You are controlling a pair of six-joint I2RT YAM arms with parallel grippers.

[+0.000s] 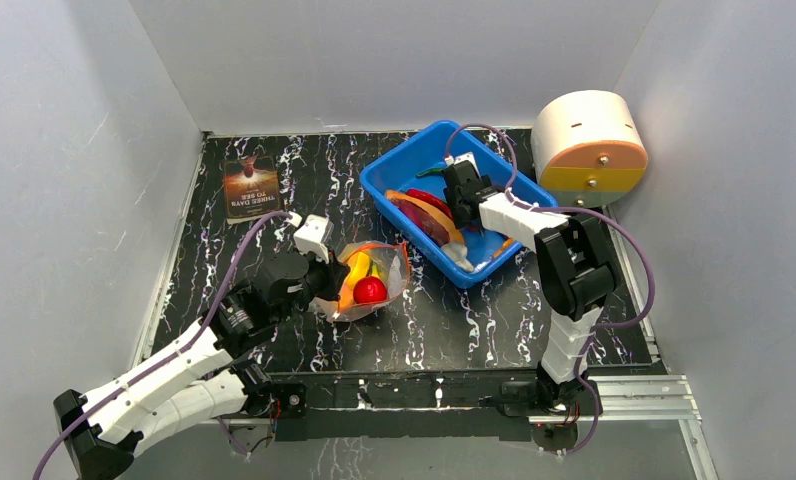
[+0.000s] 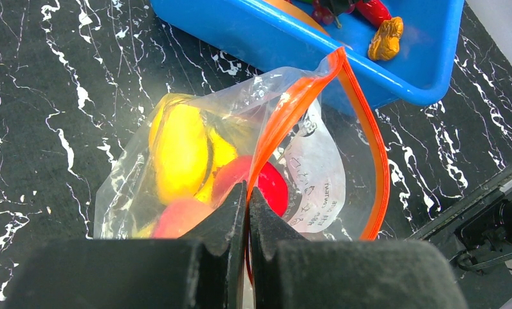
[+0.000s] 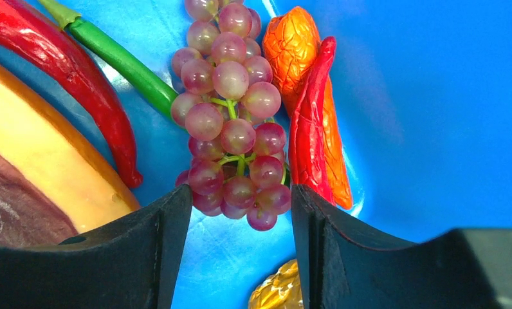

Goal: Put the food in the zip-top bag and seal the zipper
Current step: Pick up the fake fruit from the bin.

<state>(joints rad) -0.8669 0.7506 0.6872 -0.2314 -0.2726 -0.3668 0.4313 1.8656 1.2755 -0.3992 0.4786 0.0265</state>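
Observation:
The clear zip-top bag [image 1: 371, 282] lies mid-table with its mouth open; a yellow banana [image 2: 179, 151], a red apple [image 2: 273, 187] and an orange peach [image 2: 176, 219] are inside. My left gripper [image 2: 247, 193] is shut on the bag's orange zipper [image 2: 292, 109] at the near lip. My right gripper [image 3: 238, 199] is open inside the blue tub [image 1: 394, 172], its fingers either side of the lower end of the purple grapes [image 3: 231, 116]. A red chili [image 3: 80, 84], a green chili [image 3: 121, 61] and a crinkled red and orange piece [image 3: 311, 109] lie beside the grapes.
A large slice-shaped toy [image 3: 41, 167] with a tan rim fills the tub's left part. A gold crinkly piece [image 3: 276, 290] lies under the right gripper. A brown printed card [image 1: 251, 187] lies at the back left. A white and orange roll-shaped device [image 1: 589, 140] stands at the back right.

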